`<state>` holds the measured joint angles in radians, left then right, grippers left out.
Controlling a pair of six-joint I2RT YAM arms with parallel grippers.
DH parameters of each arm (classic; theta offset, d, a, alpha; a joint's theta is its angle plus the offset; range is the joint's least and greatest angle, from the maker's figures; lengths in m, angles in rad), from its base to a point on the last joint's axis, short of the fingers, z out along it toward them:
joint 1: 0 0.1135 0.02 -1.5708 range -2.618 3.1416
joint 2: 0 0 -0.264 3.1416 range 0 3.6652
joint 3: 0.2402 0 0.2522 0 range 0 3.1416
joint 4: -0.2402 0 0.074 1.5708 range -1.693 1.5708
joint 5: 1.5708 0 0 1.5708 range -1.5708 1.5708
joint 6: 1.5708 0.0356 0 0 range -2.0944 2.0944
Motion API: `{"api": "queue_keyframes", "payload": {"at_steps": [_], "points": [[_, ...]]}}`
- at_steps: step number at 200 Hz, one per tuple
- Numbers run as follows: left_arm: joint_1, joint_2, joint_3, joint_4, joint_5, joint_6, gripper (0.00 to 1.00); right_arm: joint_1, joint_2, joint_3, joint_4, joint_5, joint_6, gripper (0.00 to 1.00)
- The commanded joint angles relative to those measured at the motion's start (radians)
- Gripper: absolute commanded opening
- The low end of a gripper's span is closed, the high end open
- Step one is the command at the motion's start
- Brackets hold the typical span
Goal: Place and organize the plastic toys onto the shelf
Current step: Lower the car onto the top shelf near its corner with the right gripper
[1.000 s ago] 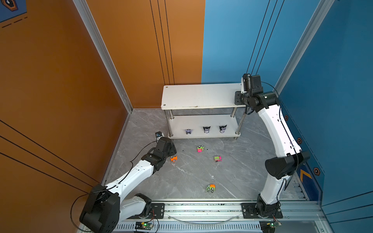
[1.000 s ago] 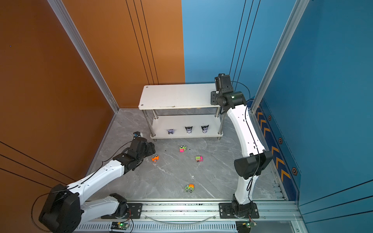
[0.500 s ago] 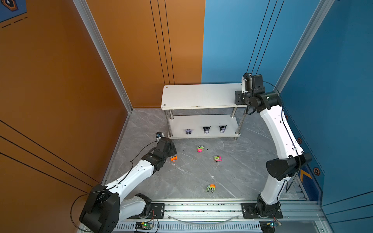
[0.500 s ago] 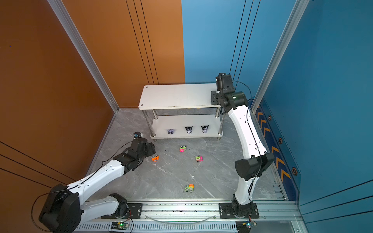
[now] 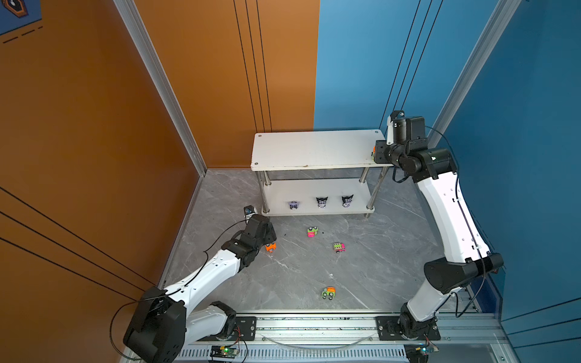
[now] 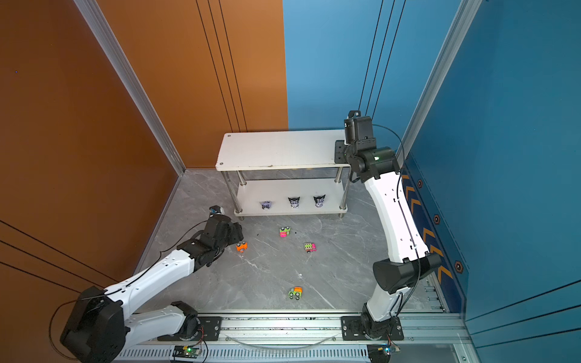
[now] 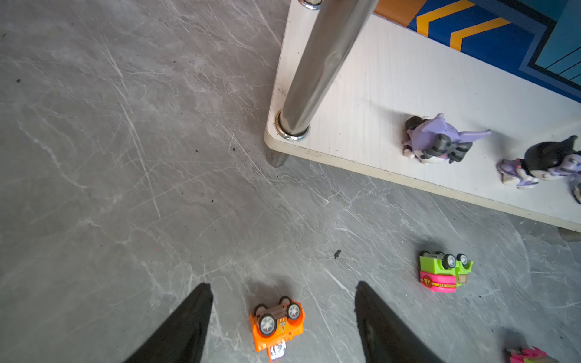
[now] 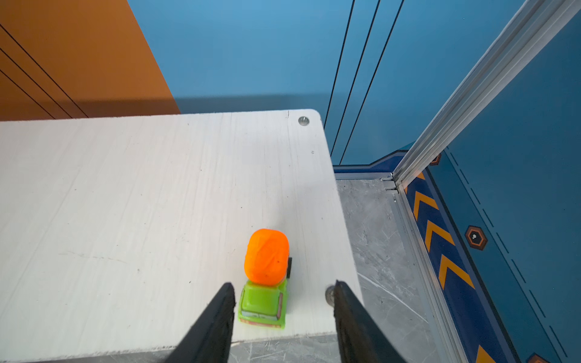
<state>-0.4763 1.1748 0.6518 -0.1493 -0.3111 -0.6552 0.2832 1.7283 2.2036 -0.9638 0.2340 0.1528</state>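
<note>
1. Orange car (image 7: 276,323) is lying wheels-up on the floor (image 7: 125,157), near the shelf's (image 5: 314,151) front corner leg. The left gripper (image 7: 283,284) is hovering over it with fingers spread wide, straddling it without touching.
2. Looks like left is lining up a pick. It should be dropping straight down, centring the car and closing across the body sides, not the wheels, since a flipped toy this small could be squirting out.
3. Right gripper (image 8: 283,284) is sitting at the end of the shelf's top tier, jaws apart around the mixer truck (image 8: 265,276). The truck is standing upright near the tier's edge and nothing is pinching it.
4. Three figurines (image 5: 321,202) are standing in a row on the shelf's lower tier.
5. Three more cars (image 5: 339,247) are lying scattered in front of the shelf.
6. Floor is looking grey, marbled and slick; orange and blue walls are closing in behind the shelf.
</note>
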Motion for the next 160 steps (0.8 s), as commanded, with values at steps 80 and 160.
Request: {"api": "queue_keyframes", "payload": {"at_steps": [80, 160], "points": [[-0.010, 0.020, 0.043, -0.026, -0.025, 0.005, 0.74, -0.012, 0.068, -0.005, 0.025, -0.079, -0.040, 0.41], [-0.010, 0.023, 0.050, -0.028, -0.023, 0.006, 0.74, -0.020, 0.074, -0.008, 0.026, -0.116, -0.059, 0.33]]}}
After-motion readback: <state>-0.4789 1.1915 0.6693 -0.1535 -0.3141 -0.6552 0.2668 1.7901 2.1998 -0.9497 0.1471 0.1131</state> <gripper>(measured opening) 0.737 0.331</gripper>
